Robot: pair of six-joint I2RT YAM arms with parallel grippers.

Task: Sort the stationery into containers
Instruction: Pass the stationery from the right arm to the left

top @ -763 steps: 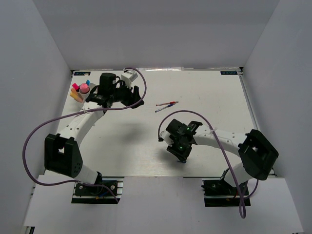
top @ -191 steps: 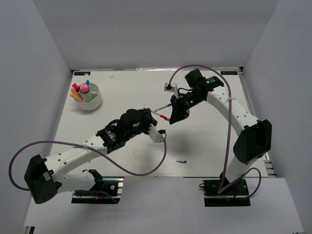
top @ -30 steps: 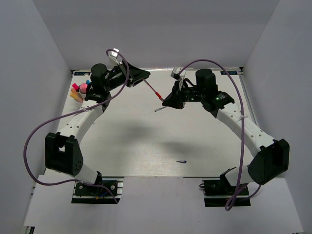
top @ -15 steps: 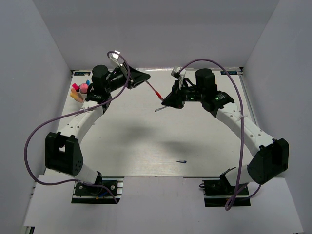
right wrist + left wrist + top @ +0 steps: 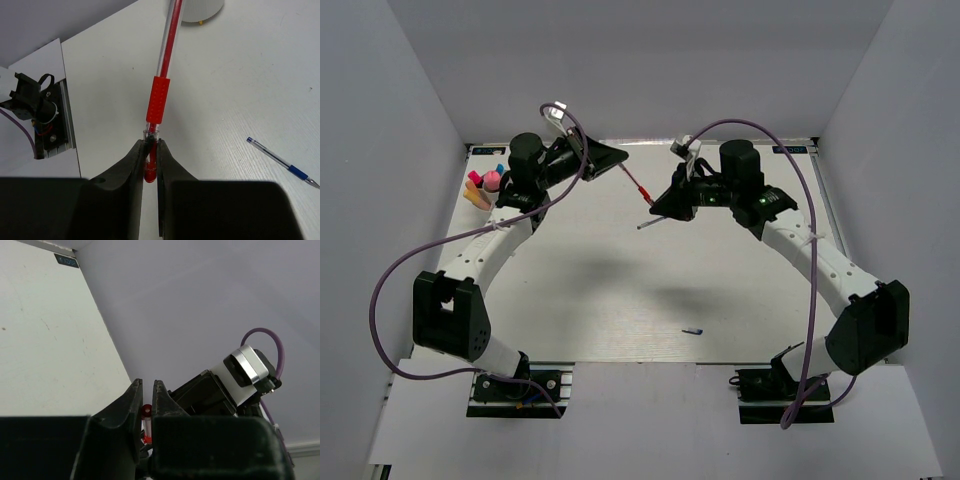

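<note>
A red pen hangs in the air over the far middle of the table, stretched between both grippers. My right gripper is shut on its tip end, just below the red grip sleeve. My left gripper has its jaws pressed in on the pen's other end. A blue pen lies on the table under them, also visible from above. The white bowl sits at the far left, mostly hidden by my left arm in the top view, with pink and orange markers standing in it.
A small blue cap lies near the front edge of the table, right of centre. White walls enclose the table on three sides. Purple cables loop off both arms.
The left jaws have narrowed onto the back end of the red pen. Both arms have risen clearly, and the right gripper keeps its hold on the tip.
</note>
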